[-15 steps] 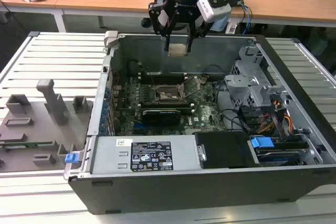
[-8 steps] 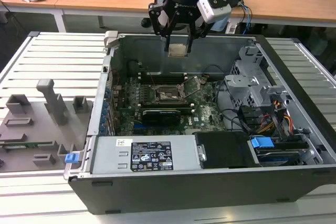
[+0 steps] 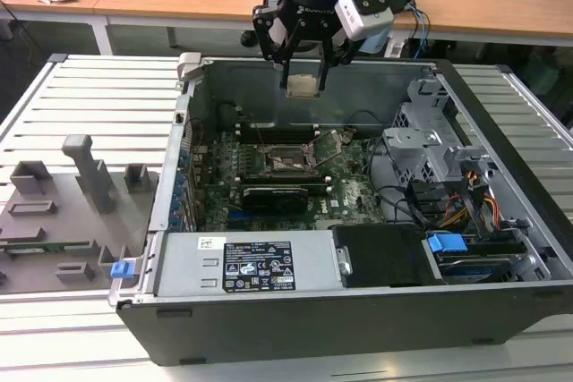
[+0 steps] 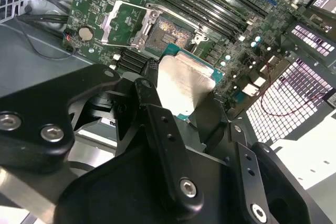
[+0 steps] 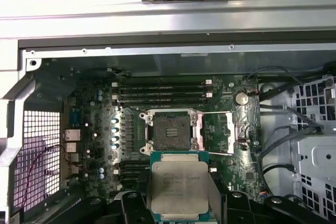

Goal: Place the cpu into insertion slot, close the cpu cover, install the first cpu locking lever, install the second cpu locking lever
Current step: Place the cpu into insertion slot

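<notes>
My gripper [image 3: 303, 76] hangs above the open computer case, shut on the cpu [image 3: 303, 86], which is a small flat square. In both wrist views the cpu [image 5: 179, 184] [image 4: 181, 80] shows its silver face between my dark fingers [image 4: 152, 106]. Below it, in the middle of the green motherboard, lies the insertion slot [image 5: 170, 129] [image 4: 169, 32] [image 3: 286, 160], bare and uncovered. The cpu cover [image 5: 220, 132] [image 4: 123, 22], a thin metal frame, is swung open flat beside the slot. The cpu is well above the board and touches nothing but my fingers.
The case walls [image 3: 192, 123] ring the board. A labelled power supply [image 3: 251, 266] lies along the near side, with a grey drive cage [image 3: 430, 145] and coloured cables [image 3: 483, 207] at the exterior view's right. Long black memory slots [image 5: 163, 95] run beside the socket. Grey fixtures [image 3: 85, 176] stand outside the case.
</notes>
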Tool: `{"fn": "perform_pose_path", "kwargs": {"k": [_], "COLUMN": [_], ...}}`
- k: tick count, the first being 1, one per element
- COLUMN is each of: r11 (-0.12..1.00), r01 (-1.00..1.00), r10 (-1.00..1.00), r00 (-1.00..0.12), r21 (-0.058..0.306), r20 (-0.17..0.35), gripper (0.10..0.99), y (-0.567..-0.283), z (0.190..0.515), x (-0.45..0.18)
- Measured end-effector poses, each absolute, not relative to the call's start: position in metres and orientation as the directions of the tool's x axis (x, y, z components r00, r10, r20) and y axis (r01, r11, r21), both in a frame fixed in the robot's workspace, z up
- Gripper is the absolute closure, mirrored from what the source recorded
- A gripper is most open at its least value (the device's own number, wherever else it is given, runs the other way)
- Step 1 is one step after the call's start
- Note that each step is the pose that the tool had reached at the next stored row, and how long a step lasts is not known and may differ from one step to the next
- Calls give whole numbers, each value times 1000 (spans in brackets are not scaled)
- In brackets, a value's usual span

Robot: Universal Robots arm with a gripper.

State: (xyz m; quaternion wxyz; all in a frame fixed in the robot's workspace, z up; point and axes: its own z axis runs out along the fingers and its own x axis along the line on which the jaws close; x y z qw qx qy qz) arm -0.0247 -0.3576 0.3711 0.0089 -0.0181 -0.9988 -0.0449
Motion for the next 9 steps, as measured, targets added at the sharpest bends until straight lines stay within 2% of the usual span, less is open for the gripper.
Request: {"fn": "perform_pose_path", "kwargs": {"k": [9], "r11": [994], "r01": [66], "r10": [65], "r00": [-998], "r21": [89], "r20": [19], "gripper": [561], "y": [-358], "z": [371], "x": [-26]}}
